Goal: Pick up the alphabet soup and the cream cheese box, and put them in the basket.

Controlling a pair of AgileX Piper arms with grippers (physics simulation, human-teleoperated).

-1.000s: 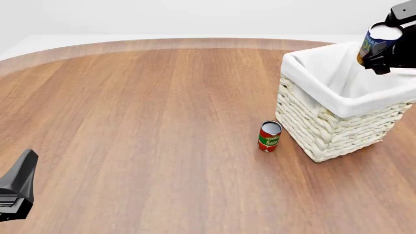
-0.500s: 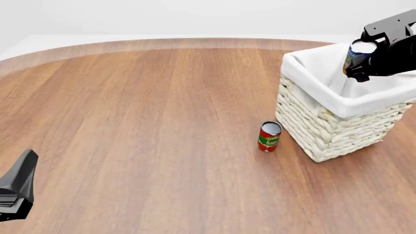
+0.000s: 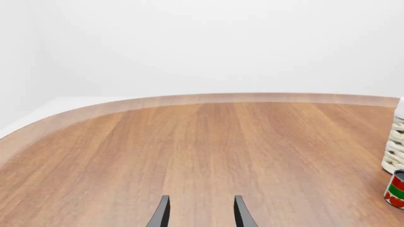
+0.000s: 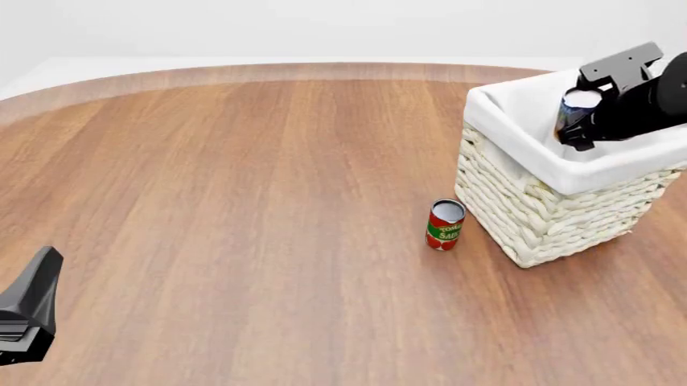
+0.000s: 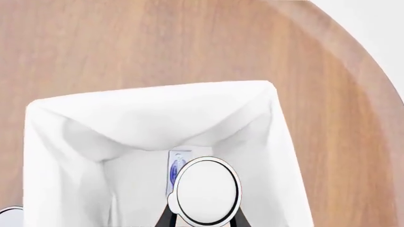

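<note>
Right pincer [image 4: 585,121] has moved left and lower since a second ago, carrying the alphabet soup [image 4: 574,112] in over the basket [image 4: 536,217]; now gripping the can, tilted, just above the white liner. Right wrist view: can's silver top [image 5: 207,190] between the fingers, cream cheese box [image 5: 177,168] already on the basket floor under it. Left pincer [image 3: 200,215] idle low over the surface [image 4: 236,201], fingers apart, holding nothing. Red-and-green can [image 4: 445,225] stands beside the basket.
</note>
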